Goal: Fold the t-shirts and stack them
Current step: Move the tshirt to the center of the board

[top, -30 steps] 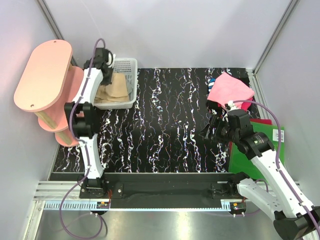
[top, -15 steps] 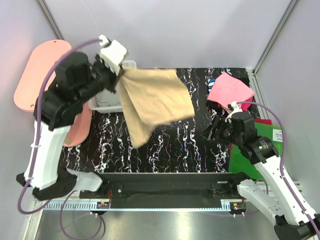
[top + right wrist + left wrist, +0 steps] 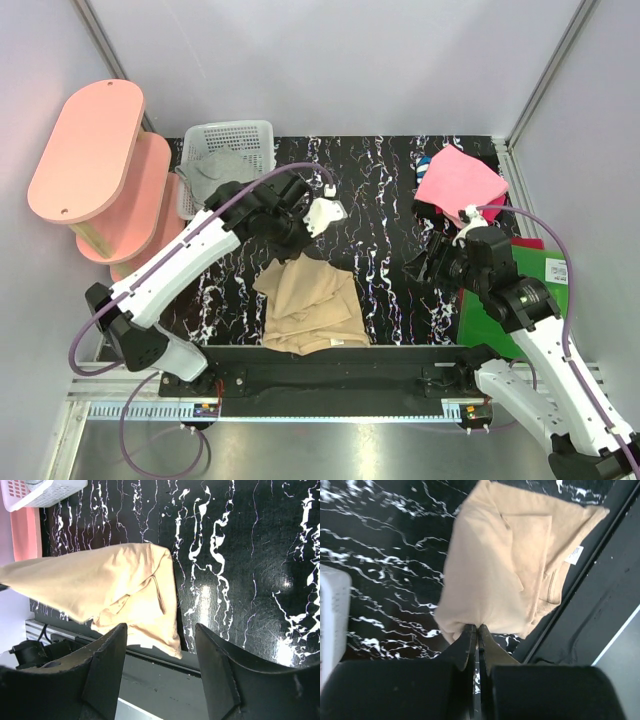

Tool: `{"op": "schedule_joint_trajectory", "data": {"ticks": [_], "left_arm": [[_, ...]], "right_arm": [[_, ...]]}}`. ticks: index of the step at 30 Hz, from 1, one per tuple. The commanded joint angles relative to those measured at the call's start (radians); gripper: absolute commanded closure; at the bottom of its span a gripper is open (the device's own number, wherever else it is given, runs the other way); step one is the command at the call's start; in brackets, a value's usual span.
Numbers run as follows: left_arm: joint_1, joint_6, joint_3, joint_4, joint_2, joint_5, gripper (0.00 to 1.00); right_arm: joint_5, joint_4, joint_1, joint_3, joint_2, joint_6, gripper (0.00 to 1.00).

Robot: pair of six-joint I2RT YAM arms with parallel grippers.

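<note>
The tan t-shirt (image 3: 308, 305) lies bunched on the black marbled table near its front edge. My left gripper (image 3: 290, 250) is shut on its far edge; in the left wrist view the closed tips (image 3: 476, 628) pinch the cloth (image 3: 510, 570), with the white neck label (image 3: 575, 555) showing. The grey t-shirt (image 3: 213, 172) sits in the white mesh basket (image 3: 232, 133). The pink t-shirt (image 3: 460, 180) lies at the back right. My right gripper (image 3: 425, 262) is open and empty above the table right of centre; the tan shirt (image 3: 105, 587) shows ahead of its fingers (image 3: 107, 665).
A pink three-tier shelf (image 3: 90, 165) stands at the left. A stiff green sheet (image 3: 515, 300) lies at the right under my right arm, with a red sheet's edge (image 3: 530, 243) behind it. A dark metal rail (image 3: 330, 365) runs along the front edge.
My left arm has swung the tan t-shirt from up in the air near the basket down onto the table's front middle. The grey shirt now shows in the basket. The right arm has barely moved.
</note>
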State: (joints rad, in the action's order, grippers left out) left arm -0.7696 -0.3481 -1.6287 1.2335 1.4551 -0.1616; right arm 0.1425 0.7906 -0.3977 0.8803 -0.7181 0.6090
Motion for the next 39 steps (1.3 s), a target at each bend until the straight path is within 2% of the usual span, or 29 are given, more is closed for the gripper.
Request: {"op": "schedule_joint_trajectory", "data": {"ticks": [1, 5, 9, 12, 15, 16, 19, 25, 29, 32, 34, 36, 38, 39], "left_arm": [[0.000, 0.000, 0.036, -0.083, -0.027, -0.035, 1.00], [0.082, -0.003, 0.173, -0.227, -0.048, -0.019, 1.00], [0.267, 0.000, 0.279, -0.276, 0.013, -0.070, 1.00], [0.357, 0.006, 0.335, -0.313, 0.047, -0.108, 0.99], [0.394, 0.017, 0.378, -0.353, 0.047, -0.066, 0.84], [0.406, 0.026, 0.385, -0.368, 0.044, -0.053, 0.74], [0.455, 0.038, 0.408, -0.419, 0.016, 0.000, 0.63], [0.541, 0.050, 0.438, -0.502, -0.045, 0.152, 0.58], [0.589, 0.057, 0.460, -0.514, -0.088, 0.195, 0.47], [0.618, 0.052, 0.501, -0.526, -0.117, 0.238, 0.47], [0.635, 0.047, 0.518, -0.526, -0.128, 0.235, 0.45], [0.641, 0.044, 0.536, -0.519, -0.153, 0.229, 0.38], [0.633, 0.044, 0.512, -0.459, -0.188, 0.116, 0.36], [0.621, 0.041, 0.495, -0.430, -0.200, 0.067, 0.31]], "right_arm": [[-0.004, -0.010, -0.009, -0.014, 0.017, 0.018, 0.37], [-0.007, -0.004, -0.009, -0.014, 0.017, 0.009, 0.37], [-0.006, -0.001, -0.009, -0.021, -0.003, 0.000, 0.36], [0.017, -0.008, -0.009, -0.037, -0.023, 0.001, 0.36], [0.087, -0.027, -0.009, -0.067, -0.061, -0.002, 0.32], [0.109, -0.027, -0.009, -0.081, -0.078, -0.003, 0.31], [0.205, -0.034, -0.013, -0.113, -0.167, -0.012, 0.29], [0.238, -0.125, -0.133, -0.193, -0.287, 0.032, 0.27], [0.230, -0.230, -0.239, -0.224, -0.386, 0.103, 0.27], [0.218, -0.280, -0.323, -0.221, -0.470, 0.126, 0.26], [0.209, -0.297, -0.372, -0.213, -0.512, 0.133, 0.26], [0.198, -0.324, -0.398, -0.210, -0.566, 0.140, 0.27], [0.192, -0.347, -0.429, -0.211, -0.613, 0.152, 0.31], [0.186, -0.356, -0.437, -0.216, -0.627, 0.155, 0.34]]}}
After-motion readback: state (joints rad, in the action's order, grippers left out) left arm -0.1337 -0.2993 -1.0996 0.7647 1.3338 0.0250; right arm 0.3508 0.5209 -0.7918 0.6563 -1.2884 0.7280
